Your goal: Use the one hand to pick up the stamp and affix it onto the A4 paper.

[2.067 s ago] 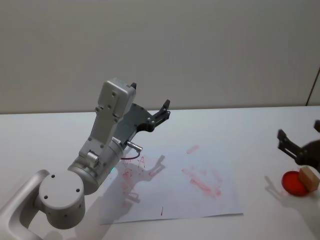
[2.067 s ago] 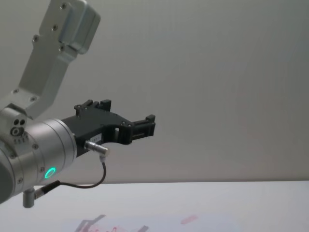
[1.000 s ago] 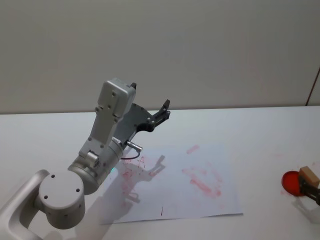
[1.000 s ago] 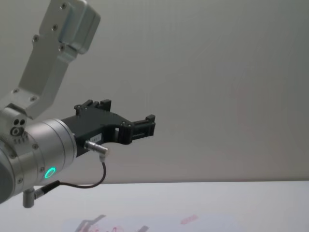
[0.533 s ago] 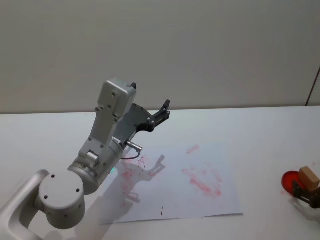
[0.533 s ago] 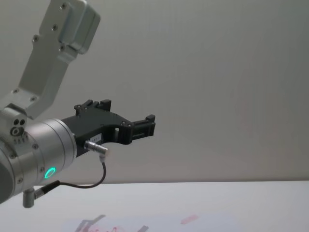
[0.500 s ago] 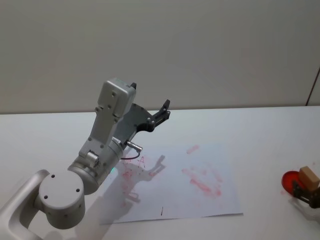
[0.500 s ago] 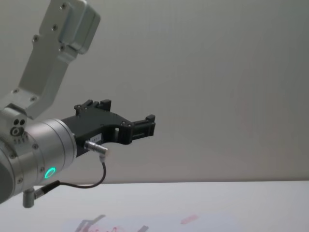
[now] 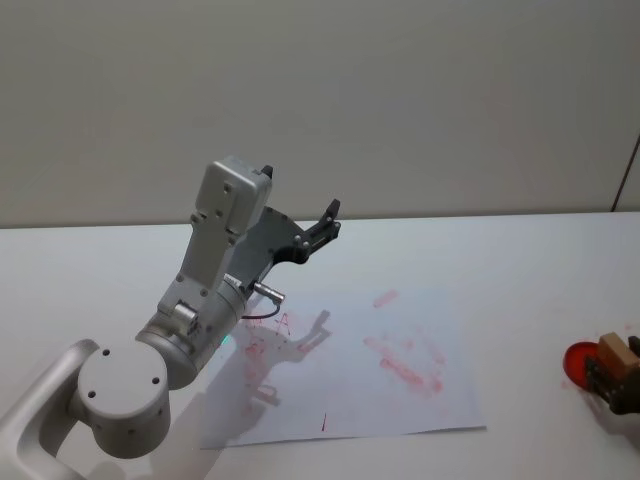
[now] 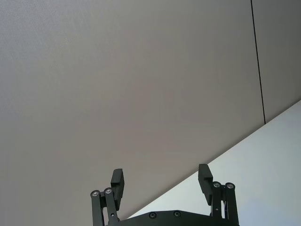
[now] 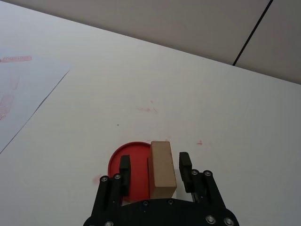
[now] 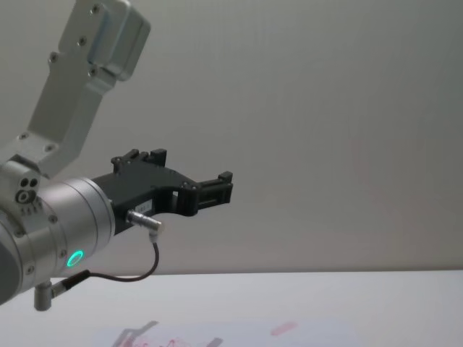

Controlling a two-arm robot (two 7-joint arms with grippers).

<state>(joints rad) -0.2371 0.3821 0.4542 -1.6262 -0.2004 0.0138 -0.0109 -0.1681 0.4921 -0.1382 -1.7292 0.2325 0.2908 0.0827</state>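
The stamp is a light-brown block standing on the edge of a red ink pad at the table's right side. My right gripper reaches in from the right edge, open. In the right wrist view its fingers flank the stamp, one with a clear gap to it, the other close beside it. The A4 paper lies flat mid-table with red and pink marks. My left gripper hangs open, raised above the paper's far left.
The white table runs back to a plain wall. My left arm's big grey links stand over the paper's left side. Small red smudges dot the tabletop beyond the ink pad. The paper's corner lies well away from the pad.
My right gripper has dropped from above the ink pad to table level and now sits around the stamp. The left arm has not moved.
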